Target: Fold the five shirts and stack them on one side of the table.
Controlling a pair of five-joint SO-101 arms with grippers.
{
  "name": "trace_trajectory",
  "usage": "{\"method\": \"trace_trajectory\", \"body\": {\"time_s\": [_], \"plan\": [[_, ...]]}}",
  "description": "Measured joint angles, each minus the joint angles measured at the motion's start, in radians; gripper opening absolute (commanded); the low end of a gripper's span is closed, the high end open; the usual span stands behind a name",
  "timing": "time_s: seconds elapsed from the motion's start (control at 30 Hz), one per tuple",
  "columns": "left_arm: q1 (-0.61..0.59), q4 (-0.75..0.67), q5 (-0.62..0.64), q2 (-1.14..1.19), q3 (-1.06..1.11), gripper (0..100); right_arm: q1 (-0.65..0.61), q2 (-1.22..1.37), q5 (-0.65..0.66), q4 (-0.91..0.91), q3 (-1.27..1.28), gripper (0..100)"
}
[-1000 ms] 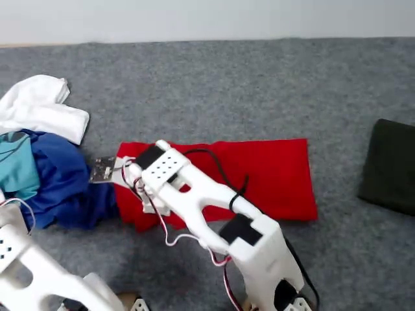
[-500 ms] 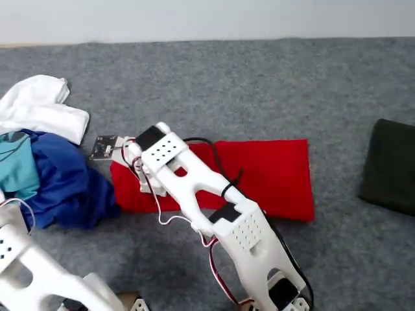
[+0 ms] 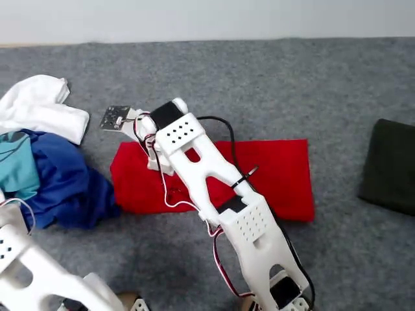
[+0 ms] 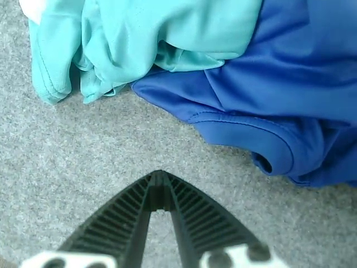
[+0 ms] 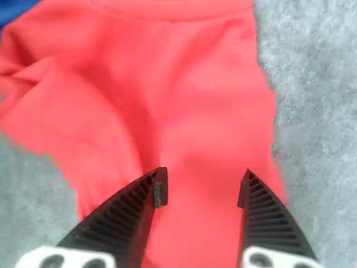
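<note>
A red shirt (image 3: 279, 175) lies folded into a long strip at the middle of the grey table. My right gripper (image 5: 201, 187) hangs open just above its left end (image 3: 154, 159), with nothing between the fingers and red cloth (image 5: 184, 100) under them. At the left edge a blue shirt (image 3: 61, 181) and a teal shirt (image 3: 16, 165) lie crumpled together, and a white shirt (image 3: 39, 107) lies behind them. My left gripper (image 4: 160, 178) is shut over bare carpet, close to the teal shirt (image 4: 156, 28) and the blue shirt (image 4: 290, 84).
A dark folded shirt (image 3: 389, 165) lies at the right edge of the table. The left arm's base (image 3: 26, 265) stands at the front left corner. Open grey carpet (image 3: 259, 84) stretches behind the red shirt.
The right arm has swung away from the front, over the red shirt's left end toward the back. That end, bunched before, now lies flatter. The left arm has not moved.
</note>
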Motion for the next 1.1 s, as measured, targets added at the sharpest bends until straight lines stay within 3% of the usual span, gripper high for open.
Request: {"method": "trace_trajectory", "body": {"time_s": [0.07,0.23,0.8,1.1], "plan": [[0.0,0.0,0.0,0.0,0.0,0,-0.015,0.0,0.0,0.04,-0.011,19.0],[0.0,0.0,0.0,0.0,0.0,0,-0.055,0.0,-0.041,0.043,-0.011,0.2],[0.0,0.0,-0.002,0.0,0.0,0,-0.203,-0.057,-0.173,0.043,0.091,1.0],[0.0,0.0,-0.002,0.0,0.0,0,-0.229,-0.037,-0.18,0.026,0.13,1.0]]}}
